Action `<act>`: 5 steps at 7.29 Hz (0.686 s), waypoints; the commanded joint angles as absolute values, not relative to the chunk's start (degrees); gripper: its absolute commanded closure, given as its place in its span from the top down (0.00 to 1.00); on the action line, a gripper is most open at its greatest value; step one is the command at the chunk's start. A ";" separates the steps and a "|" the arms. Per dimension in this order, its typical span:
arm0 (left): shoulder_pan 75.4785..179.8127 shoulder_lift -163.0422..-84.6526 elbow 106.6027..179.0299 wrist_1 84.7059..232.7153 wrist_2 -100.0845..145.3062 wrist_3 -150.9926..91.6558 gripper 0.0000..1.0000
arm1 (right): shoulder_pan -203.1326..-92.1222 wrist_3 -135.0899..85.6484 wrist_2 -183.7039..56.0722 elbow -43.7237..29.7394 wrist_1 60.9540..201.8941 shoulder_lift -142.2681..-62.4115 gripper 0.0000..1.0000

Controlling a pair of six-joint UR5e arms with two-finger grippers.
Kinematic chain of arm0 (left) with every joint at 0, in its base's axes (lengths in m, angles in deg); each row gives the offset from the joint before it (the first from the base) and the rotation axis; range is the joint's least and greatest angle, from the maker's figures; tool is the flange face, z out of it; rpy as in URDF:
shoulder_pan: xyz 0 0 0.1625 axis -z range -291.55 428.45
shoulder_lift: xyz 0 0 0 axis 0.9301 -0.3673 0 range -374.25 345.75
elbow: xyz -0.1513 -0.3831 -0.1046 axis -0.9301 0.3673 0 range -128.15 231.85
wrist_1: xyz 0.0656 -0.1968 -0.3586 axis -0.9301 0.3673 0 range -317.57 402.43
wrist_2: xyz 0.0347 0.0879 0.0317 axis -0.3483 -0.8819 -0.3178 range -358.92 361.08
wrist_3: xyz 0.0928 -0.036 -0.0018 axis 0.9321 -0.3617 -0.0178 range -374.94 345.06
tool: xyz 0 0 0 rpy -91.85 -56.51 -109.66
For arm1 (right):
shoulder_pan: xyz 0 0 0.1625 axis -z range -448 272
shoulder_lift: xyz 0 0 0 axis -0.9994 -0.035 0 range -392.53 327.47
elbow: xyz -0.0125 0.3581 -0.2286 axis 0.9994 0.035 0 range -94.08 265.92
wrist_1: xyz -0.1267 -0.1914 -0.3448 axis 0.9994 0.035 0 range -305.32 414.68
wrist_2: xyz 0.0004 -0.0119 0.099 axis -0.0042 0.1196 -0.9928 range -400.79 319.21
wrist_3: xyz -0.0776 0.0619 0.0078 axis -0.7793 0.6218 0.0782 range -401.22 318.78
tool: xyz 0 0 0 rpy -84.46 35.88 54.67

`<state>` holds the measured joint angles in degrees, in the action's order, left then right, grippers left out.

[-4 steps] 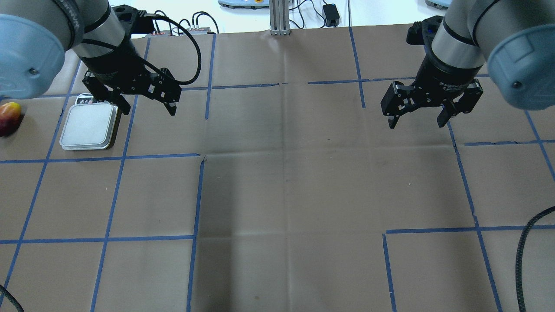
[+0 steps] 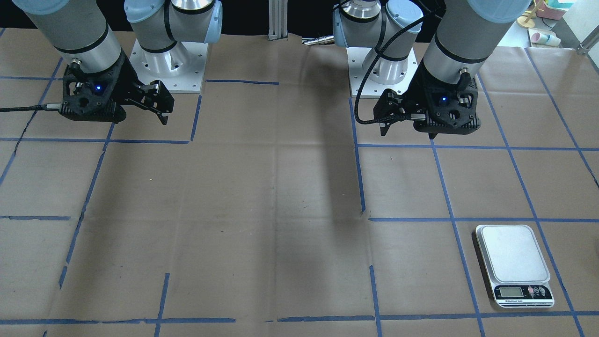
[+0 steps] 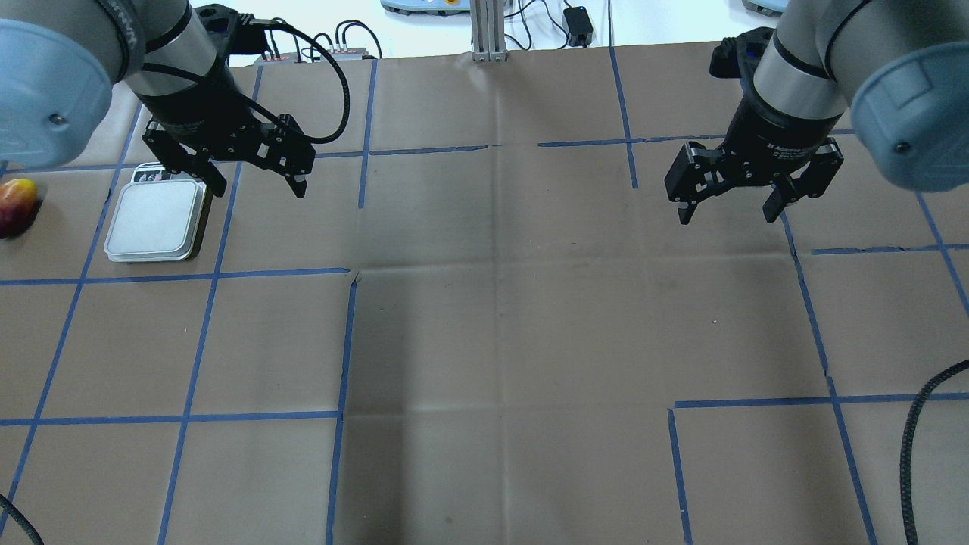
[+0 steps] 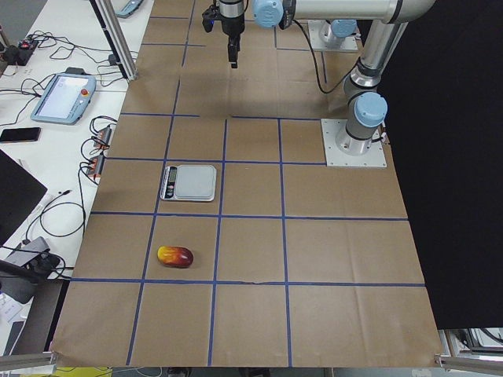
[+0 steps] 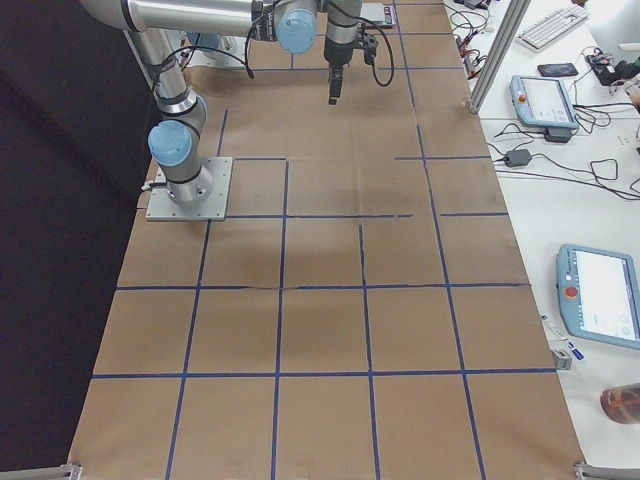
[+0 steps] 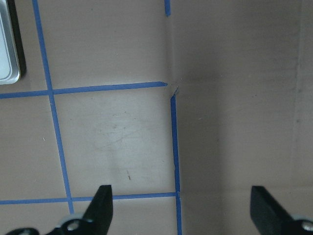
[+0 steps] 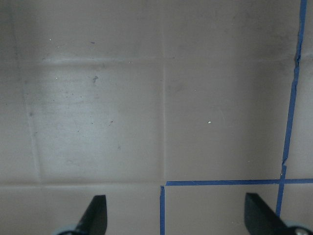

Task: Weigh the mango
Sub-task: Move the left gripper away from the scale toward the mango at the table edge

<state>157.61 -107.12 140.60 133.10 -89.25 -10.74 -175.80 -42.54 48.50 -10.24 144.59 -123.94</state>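
Note:
The mango (image 3: 17,206), dark red fading to yellow, lies on the brown paper at the overhead view's far left edge; it also shows in the exterior left view (image 4: 175,256). The kitchen scale (image 3: 155,219) sits to its right, platform bare, and also shows in the front view (image 2: 512,260). My left gripper (image 3: 260,191) is open and empty, raised above the table to the right of the scale; its wrist view (image 6: 181,200) shows only paper and the scale's edge (image 6: 7,44). My right gripper (image 3: 727,218) is open and empty, far to the right.
Brown paper with blue tape grid lines (image 3: 341,341) covers the table. A metal post (image 3: 488,30) and cables (image 3: 318,38) stand at the far edge. A black cable (image 3: 912,446) hangs at the near right.
My left gripper has shifted slightly up and left in the overhead view, still open. The right gripper, mango and scale have not moved.

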 commanded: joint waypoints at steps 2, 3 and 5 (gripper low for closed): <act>155.39 -107.33 140.00 132.35 -89.97 -10.55 1.00 | -175.80 -42.54 48.50 -10.24 144.59 -123.94 1.00; 150.24 -108.72 138.70 132.34 -89.80 -8.02 1.00 | -175.80 -42.54 48.50 -10.24 144.59 -123.94 1.00; 136.28 -113.28 133.35 132.34 -89.19 3.27 1.00 | -175.80 -42.54 48.50 -10.24 144.59 -123.94 1.00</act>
